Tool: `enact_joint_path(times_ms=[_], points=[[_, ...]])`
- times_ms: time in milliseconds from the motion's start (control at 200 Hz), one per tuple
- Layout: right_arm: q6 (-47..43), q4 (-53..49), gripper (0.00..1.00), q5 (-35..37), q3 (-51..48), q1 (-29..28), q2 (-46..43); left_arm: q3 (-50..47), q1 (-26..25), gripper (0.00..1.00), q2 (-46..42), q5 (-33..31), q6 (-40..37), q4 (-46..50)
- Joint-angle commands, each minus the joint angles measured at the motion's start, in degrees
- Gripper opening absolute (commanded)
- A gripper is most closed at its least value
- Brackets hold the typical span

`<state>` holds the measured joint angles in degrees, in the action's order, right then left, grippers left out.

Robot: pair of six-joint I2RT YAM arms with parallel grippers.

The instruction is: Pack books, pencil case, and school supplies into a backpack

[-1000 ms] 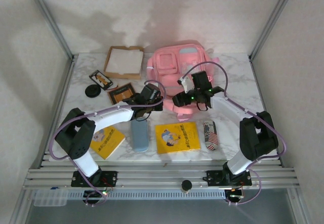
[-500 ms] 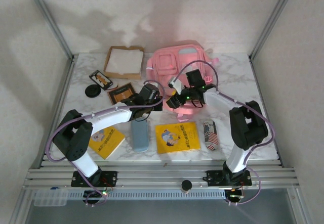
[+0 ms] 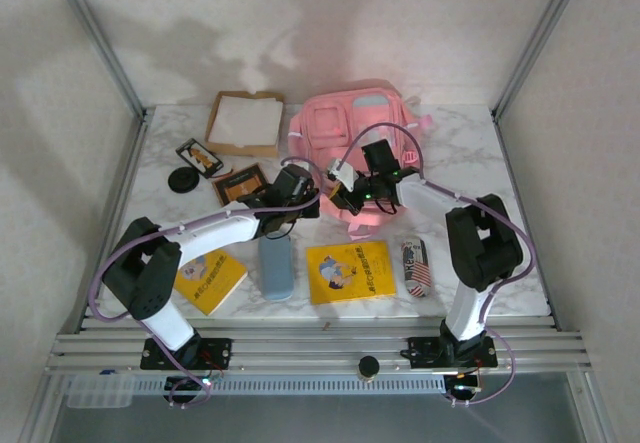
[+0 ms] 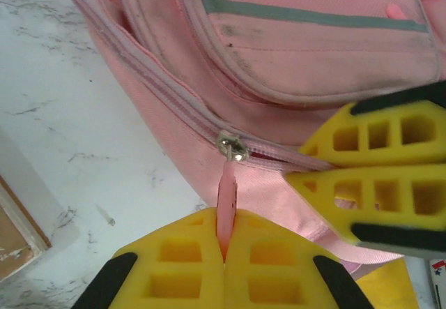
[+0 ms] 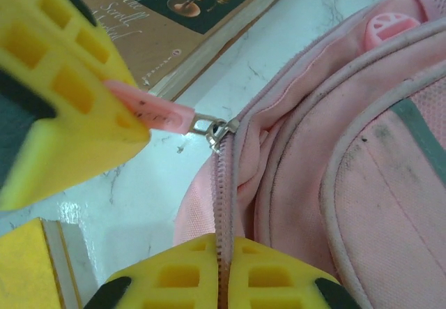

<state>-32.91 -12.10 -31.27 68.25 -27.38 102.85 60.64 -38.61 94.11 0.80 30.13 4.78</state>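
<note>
Lighting: soft, even, fairly bright, from above. Shadows: broad blurred arm shapes on the back wall (image 3: 300, 33) beyond both claws, with a faint pink tint above the backpack (image 3: 350, 123). Glare: mild sheen on the marble table (image 5: 77, 204) left of the right gripper (image 5: 223, 246). Focus: crisp on the zip pull (image 4: 226, 187) ahead of the left gripper (image 4: 223, 232); fingers (image 4: 181, 267) nearest the lens slightly soft.

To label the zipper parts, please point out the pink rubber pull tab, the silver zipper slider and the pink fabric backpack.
Pink rubber pull tab (image 4: 227, 192): left wrist view, its middle strip.
Silver zipper slider (image 4: 233, 147): left wrist view, its shiny body.
Pink fabric backpack (image 3: 346, 123): top external view, its front pocket.
</note>
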Motion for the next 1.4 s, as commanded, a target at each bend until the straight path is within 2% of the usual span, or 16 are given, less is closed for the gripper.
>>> enact_joint_path(times_ms=[0, 75, 345, 596, 706, 811, 936, 1087, 1137, 1172, 1202, 1277, 1332, 1397], points=[[-3.7, 0.1, 0.00, 3.0, 0.1, 0.5, -4.4, 2.0, 3.4, 0.00, -2.5, -5.2, 1.9, 2.8], [-4.4, -1.0, 0.00, 4.0, 0.1, 0.8, -5.7, 1.8, 5.2, 0.00, -2.6, -7.4, 1.8, 3.5], [-5.9, -2.9, 0.00, 5.1, 0.5, 1.4, -8.2, 4.3, 13.2, 0.00, 1.6, -7.8, -0.1, 0.1], [-7.2, -5.7, 0.00, 4.4, 2.7, 1.3, -7.4, 12.6, 18.4, 0.00, 12.3, -4.5, -2.0, -5.4], [-8.0, -6.1, 0.00, 5.8, 2.3, 1.3, -7.4, 14.8, 19.2, 0.00, 15.1, -4.7, -2.6, -8.0], [-7.0, -5.9, 0.00, 4.6, 3.1, 0.9, -6.7, 16.7, 19.6, 0.00, 16.8, -2.2, -2.6, -8.3], [-3.5, -3.1, 0.00, 5.6, 4.1, -1.3, -4.7, 15.1, 19.5, 0.00, 16.4, 1.7, -2.9, -9.7], [2.1, 3.7, 0.00, 9.8, 4.5, -2.4, -2.2, 13.7, 19.6, 0.00, 14.4, 2.8, -2.8, -7.6], [3.4, 3.3, 0.12, 9.0, 6.2, -2.4, -1.1, 14.2, 19.6, 0.00, 14.1, 3.7, -3.2, -5.8], [4.4, 3.0, 0.20, 8.9, 7.5, -2.6, -0.7, 13.8, 19.6, 0.12, 13.4, 4.3, -3.1, -5.3], [5.6, 2.9, 0.24, 9.4, 8.4, -2.8, -0.7, 12.8, 19.6, 0.24, 12.3, 4.6, -2.9, -5.4], [8.8, 3.4, 0.33, 9.2, 8.4, -2.9, -2.7, 9.6, 19.6, 0.46, 9.1, 4.2, -1.5, -5.6], [12.0, 4.5, 0.39, 8.7, 6.6, -2.7, -5.2, 7.1, 19.7, 0.54, 6.4, 4.4, -0.4, -5.6], [17.3, 4.6, 0.41, 8.8, 5.0, -2.4, -8.3, 3.6, 19.6, 0.61, 2.9, 5.9, 1.4, -5.9]])
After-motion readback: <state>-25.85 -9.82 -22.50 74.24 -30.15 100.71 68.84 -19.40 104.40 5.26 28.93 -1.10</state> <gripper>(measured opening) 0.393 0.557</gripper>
